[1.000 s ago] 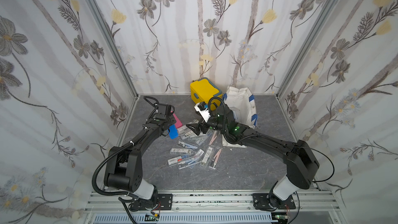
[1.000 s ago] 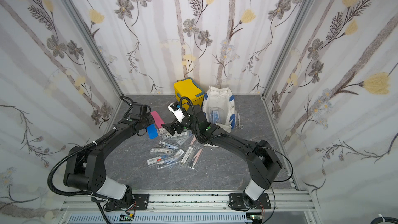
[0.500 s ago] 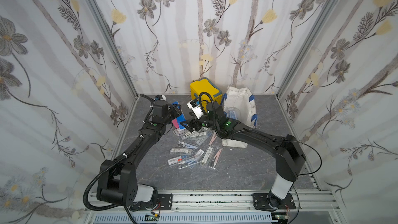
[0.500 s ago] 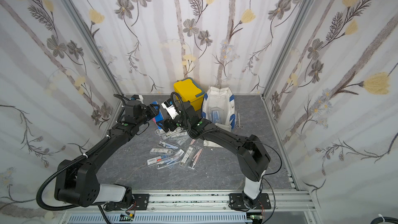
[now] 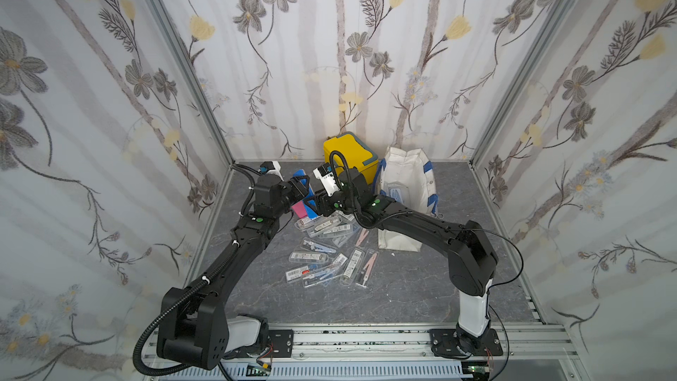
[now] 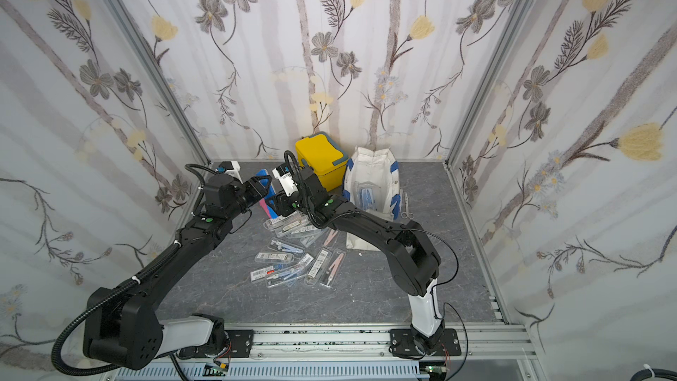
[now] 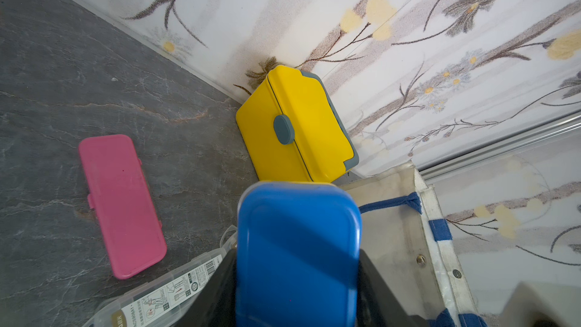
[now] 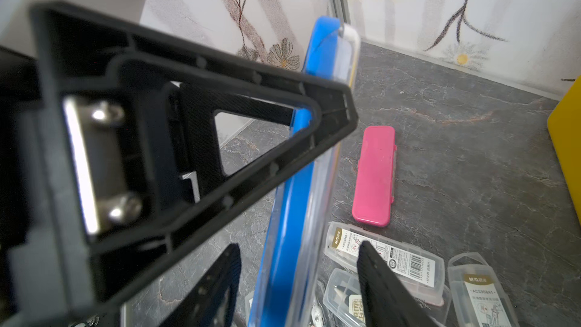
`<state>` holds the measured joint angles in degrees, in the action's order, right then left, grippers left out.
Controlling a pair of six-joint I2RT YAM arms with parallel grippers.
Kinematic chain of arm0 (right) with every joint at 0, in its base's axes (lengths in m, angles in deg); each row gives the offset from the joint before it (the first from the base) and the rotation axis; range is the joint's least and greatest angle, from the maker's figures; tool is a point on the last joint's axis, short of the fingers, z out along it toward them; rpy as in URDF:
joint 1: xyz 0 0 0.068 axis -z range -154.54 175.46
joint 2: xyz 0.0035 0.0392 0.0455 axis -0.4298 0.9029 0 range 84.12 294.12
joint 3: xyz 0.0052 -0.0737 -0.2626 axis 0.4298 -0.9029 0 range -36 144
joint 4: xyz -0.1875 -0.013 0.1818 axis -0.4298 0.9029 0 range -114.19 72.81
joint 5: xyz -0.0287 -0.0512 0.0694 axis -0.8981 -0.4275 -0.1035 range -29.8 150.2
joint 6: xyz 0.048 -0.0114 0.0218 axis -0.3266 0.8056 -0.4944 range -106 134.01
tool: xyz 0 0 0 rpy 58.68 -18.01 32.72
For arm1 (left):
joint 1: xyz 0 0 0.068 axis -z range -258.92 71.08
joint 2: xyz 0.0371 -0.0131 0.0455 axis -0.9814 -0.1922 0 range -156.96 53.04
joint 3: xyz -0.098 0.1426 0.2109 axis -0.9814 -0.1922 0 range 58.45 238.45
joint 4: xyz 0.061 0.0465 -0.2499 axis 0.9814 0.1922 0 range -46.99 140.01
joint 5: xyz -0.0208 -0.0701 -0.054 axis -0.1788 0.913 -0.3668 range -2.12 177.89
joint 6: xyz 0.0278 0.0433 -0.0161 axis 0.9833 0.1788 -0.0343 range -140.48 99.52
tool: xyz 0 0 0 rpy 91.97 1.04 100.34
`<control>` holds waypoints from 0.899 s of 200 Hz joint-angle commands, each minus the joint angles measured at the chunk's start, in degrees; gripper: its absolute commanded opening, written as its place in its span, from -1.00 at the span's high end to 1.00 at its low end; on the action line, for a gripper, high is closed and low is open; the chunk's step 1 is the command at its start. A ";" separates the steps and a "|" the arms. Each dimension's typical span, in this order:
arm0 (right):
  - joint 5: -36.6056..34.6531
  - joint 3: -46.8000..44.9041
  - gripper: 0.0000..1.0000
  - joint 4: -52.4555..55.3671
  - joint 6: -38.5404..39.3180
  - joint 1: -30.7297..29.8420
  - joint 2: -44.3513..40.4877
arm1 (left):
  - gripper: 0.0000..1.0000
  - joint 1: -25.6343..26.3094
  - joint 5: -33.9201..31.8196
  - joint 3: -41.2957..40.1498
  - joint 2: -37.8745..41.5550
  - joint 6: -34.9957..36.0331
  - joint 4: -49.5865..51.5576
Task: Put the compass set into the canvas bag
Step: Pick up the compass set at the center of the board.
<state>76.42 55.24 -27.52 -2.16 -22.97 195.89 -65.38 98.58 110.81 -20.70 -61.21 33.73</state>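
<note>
Left wrist view: the blue compass set [image 7: 297,224] is pinched by the left claw [image 7: 297,261], long axis run out toward the yellow box [image 7: 295,127], while the right claw [image 8: 298,246] is spread astride it and the canvas bag [image 7: 393,240] is seen just beside, on the right claw's side.

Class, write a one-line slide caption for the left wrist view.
Left tool grips a blue case; a pink case lies on the table, yellow box and canvas bag beyond.
</note>
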 commanded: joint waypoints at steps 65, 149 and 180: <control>3.25 0.98 0.44 -3.23 -4.06 -0.01 1.70 | 0.02 -0.01 -0.55 -1.59 0.96 -0.84 -3.73; 2.63 0.96 0.60 -4.10 -5.37 0.59 1.97 | -1.00 -1.10 -1.21 -4.21 3.71 -2.76 -4.48; -1.05 0.99 0.59 -1.43 -3.74 1.01 0.46 | -1.00 -2.50 -1.55 -5.05 7.39 -2.60 -3.73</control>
<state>78.94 55.92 -29.03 -7.12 -22.07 198.07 -67.13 97.93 106.50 -15.82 -63.14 31.02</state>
